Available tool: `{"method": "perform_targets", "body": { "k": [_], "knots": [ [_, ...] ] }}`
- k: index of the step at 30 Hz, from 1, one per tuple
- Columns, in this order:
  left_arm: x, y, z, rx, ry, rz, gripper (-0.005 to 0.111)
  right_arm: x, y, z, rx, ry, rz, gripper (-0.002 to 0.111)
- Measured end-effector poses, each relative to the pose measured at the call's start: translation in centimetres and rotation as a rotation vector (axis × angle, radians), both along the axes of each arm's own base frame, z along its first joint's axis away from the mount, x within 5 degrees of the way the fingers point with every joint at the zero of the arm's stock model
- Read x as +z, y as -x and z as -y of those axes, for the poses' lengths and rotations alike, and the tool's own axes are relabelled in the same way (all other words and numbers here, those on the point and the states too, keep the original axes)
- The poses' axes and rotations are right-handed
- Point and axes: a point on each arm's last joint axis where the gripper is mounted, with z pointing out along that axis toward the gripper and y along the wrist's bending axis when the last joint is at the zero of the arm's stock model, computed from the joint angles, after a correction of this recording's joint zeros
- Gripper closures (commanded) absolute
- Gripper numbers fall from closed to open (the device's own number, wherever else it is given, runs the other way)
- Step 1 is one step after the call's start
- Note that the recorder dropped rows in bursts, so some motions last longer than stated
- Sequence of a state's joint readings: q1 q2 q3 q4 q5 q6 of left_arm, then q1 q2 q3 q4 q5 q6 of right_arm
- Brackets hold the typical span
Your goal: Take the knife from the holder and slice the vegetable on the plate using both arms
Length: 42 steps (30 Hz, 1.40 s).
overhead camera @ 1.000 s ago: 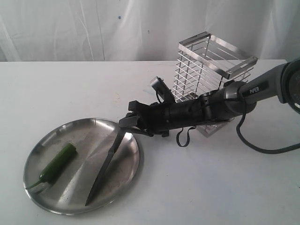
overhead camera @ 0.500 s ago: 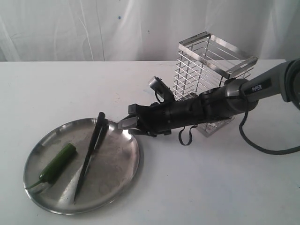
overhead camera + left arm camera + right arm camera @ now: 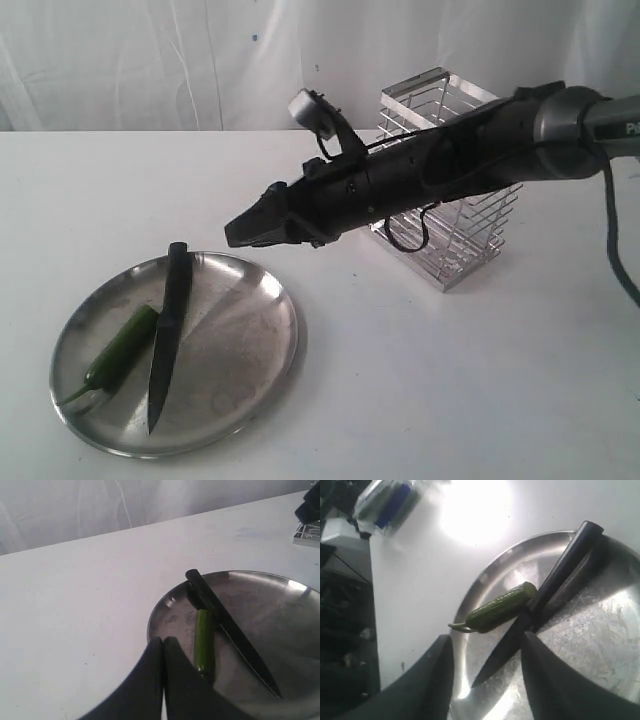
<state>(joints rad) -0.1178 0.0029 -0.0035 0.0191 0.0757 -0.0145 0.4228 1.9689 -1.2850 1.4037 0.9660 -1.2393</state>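
The knife [image 3: 165, 335] lies flat on the round steel plate [image 3: 245, 345], free of any claw. It is slim and dark all over, with a black handle and a pointed blade. The end of the handle rests on the rim at about 12 o'clock, and the tip points to about 6 o'clock, so the knife crosses nearly the whole plate. The green chili pepper [image 3: 122, 345] lies on the 9 o'clock side of the knife. Its flat cut end is against the knife near where the handle meets the blade, and its thin curved stem points to about 8 o'clock. The surface of the plate is scuffed and shiny.

The right claw [image 3: 238, 232] hangs in the air above the white worktop [image 3: 420, 380], at about 1 o'clock from the plate, with its fingers spread and nothing between them. The wire holder [image 3: 455, 250] stands upright behind this arm, at about 2 o'clock from the plate. The left claw [image 3: 163, 642] has its fingers pressed together, pinches nothing, and is away from the chili pepper.
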Motion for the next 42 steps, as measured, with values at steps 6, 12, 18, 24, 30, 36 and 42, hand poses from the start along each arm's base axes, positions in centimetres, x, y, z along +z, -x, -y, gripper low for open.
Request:
{"method": "perform_targets", "body": {
  "k": [6,12,18,24,30,36,42],
  "knots": [
    [0.0,0.0,0.0,0.000,0.000,0.000,0.107,1.7,1.4,-2.7,0.050,0.171,0.209,0.068],
    [0.0,0.0,0.0,0.000,0.000,0.000,0.107,3.5,1.6,-5.9,0.115,0.488,0.512,0.068],
    [0.0,0.0,0.0,0.000,0.000,0.000,0.107,3.8,-0.1,-6.2,0.250,0.830,0.975,0.068],
    [0.0,0.0,0.0,0.000,0.000,0.000,0.107,1.9,-0.7,-7.9,0.586,0.927,1.357,0.068],
    [0.0,0.0,0.0,0.000,0.000,0.000,0.107,-3.5,-0.1,-9.3,0.930,0.964,1.440,0.067],
    [0.0,0.0,0.0,0.000,0.000,0.000,0.107,-5.3,0.1,-10.1,0.880,0.900,1.389,0.059],
    [0.0,0.0,0.0,0.000,0.000,0.000,0.107,-4.6,0.0,-11.2,0.371,0.736,1.103,0.049]
  ]
}}
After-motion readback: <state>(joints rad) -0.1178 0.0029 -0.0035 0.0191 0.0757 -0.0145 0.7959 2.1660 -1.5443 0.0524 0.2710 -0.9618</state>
